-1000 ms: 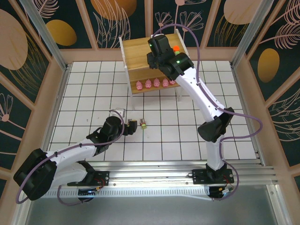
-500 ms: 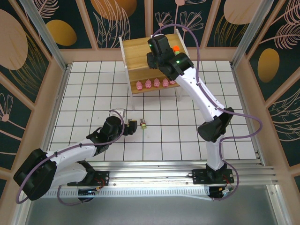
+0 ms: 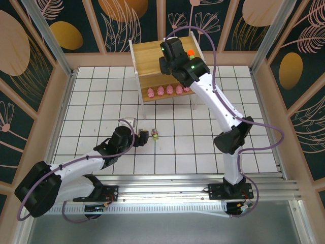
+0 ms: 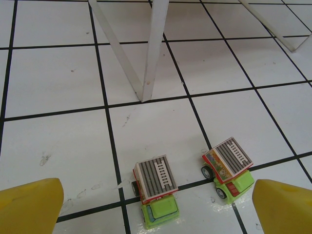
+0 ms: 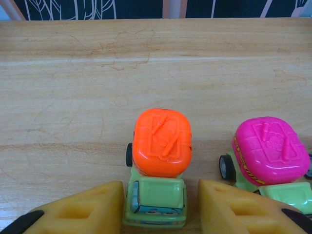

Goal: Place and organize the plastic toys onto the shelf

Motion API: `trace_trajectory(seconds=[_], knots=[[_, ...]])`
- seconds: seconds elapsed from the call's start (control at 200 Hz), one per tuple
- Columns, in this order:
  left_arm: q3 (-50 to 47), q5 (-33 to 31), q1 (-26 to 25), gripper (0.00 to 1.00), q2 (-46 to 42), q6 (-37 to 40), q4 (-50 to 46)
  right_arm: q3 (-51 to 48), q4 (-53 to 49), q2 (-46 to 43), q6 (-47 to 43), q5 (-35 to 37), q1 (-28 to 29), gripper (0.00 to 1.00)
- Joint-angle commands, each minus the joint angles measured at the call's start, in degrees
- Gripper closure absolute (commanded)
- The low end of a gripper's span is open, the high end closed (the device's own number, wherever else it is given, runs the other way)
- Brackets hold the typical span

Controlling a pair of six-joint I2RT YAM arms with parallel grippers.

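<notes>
On the shelf [image 5: 73, 73], we see our right pincer [image 5: 161, 209] released astride the orange-topped truck [image 5: 161, 146]. Our left pincer [image 4: 156, 209] gapes wide near two grey-topped trucks [image 4: 155, 178] [image 4: 228, 161] on the bench [image 4: 58, 78].

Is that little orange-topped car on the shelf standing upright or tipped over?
Upright. The orange-topped car sits level on the shelf's wooden board, a black wheel showing at its side, between the right fingers.

Orange-topped truck [image 5: 161, 144], pink-topped truck [image 5: 267, 150], black-gridded white table [image 4: 48, 78]
</notes>
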Motion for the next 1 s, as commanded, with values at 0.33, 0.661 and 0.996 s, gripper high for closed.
trace_trajectory(seconds=[0.33, 0.661, 0.996], knots=[[0.9, -3.4, 0.3, 0.01, 1.2, -2.1, -1.3, 1.4, -1.5, -6.0, -1.3, 3.7, 2.0, 0.52], [0.2, -5.0, 0.3, 0.01, -0.3, -2.9, -1.5, -5.7, 0.5, -11.6, -0.3, 8.5, 7.5, 0.52], [0.1, -7.3, 0.3, 0.02, 1.1, -5.9, -2.4, -38.7, 11.0, -29.6, 6.1, 7.6, 12.0, 0.54]])
